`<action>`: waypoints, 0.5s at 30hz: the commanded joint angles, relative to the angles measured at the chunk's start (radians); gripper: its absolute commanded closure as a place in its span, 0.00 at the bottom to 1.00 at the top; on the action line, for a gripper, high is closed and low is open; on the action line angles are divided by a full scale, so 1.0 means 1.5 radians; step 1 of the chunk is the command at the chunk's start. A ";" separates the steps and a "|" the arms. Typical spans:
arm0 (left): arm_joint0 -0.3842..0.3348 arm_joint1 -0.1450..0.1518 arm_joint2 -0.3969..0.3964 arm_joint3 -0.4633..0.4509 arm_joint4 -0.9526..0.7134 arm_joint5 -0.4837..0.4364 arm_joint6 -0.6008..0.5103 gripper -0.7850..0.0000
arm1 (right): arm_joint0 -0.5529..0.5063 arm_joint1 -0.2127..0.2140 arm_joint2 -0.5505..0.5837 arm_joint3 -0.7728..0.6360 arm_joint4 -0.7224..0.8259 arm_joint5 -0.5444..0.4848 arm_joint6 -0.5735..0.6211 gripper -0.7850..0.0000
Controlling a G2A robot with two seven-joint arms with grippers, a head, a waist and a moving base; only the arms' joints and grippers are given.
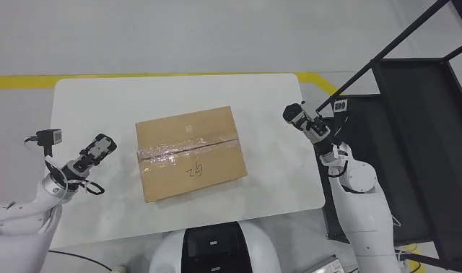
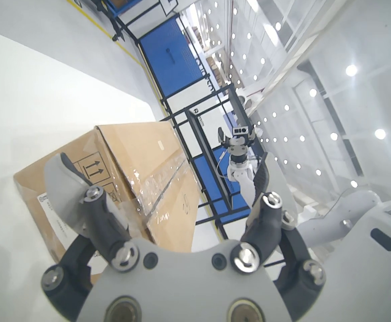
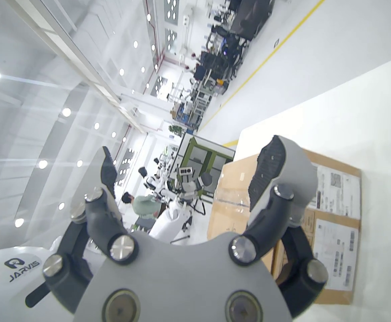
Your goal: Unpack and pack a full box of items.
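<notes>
Cardboard box (image 1: 190, 153) sits at centre of white table (image 1: 274, 100), flaps closed, clear tape (image 1: 189, 147) along seam. Left claw (image 1: 105, 143) spread wide, empty, left of box. Right claw (image 1: 291, 114) spread wide, empty, right of box.

White arms (image 1: 359, 193), grey-and-black grippers (image 2: 165, 164) (image 3: 192, 145), silver screws (image 2: 246, 258)

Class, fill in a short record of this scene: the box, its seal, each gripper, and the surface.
box: cardboard box, flaps closed, lying mid-table
seal: clear tape along the top seam, uncut
left gripper: open, beside the box, not touching it
right gripper: open, on the opposite side, not touching the box
surface: white table
</notes>
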 commanded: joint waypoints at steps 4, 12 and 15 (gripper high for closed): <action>0.000 -0.003 0.001 0.000 0.010 0.009 0.013 0.00 | -0.002 -0.001 -0.003 0.001 0.013 -0.014 -0.008 0.00; 0.000 -0.003 0.001 0.000 0.010 0.009 0.013 0.00 | -0.002 -0.001 -0.003 0.001 0.013 -0.014 -0.008 0.00; 0.000 -0.003 0.001 0.000 0.010 0.009 0.013 0.00 | -0.002 -0.001 -0.003 0.001 0.013 -0.014 -0.008 0.00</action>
